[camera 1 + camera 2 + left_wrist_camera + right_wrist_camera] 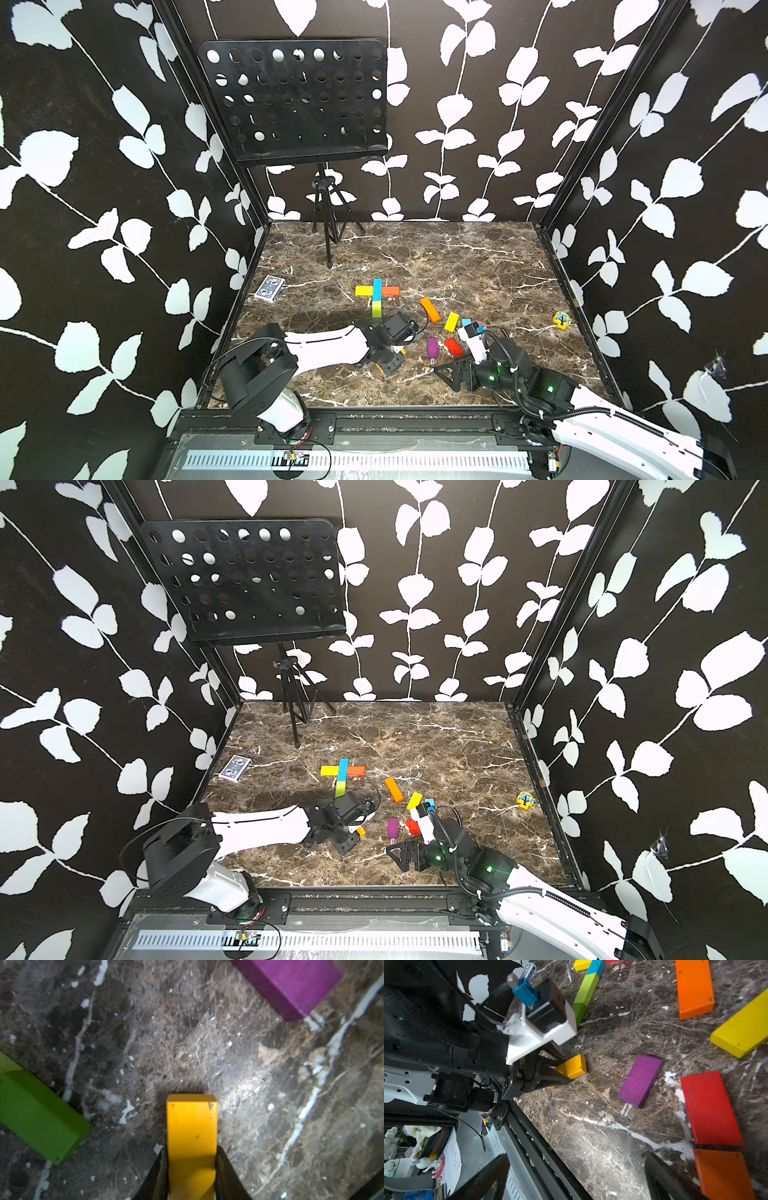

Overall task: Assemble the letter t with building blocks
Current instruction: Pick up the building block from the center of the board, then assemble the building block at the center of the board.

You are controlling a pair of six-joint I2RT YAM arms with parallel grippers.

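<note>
left wrist: left gripper [192,1150] clamps amber block [192,1122]

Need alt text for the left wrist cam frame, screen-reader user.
The left hand clamps a yellow block between its two black fingers, the block's free end pointing away from the camera. Behind it is brown marble tabletop, where a lime green block and a purple block lie apart from the held one.
</note>
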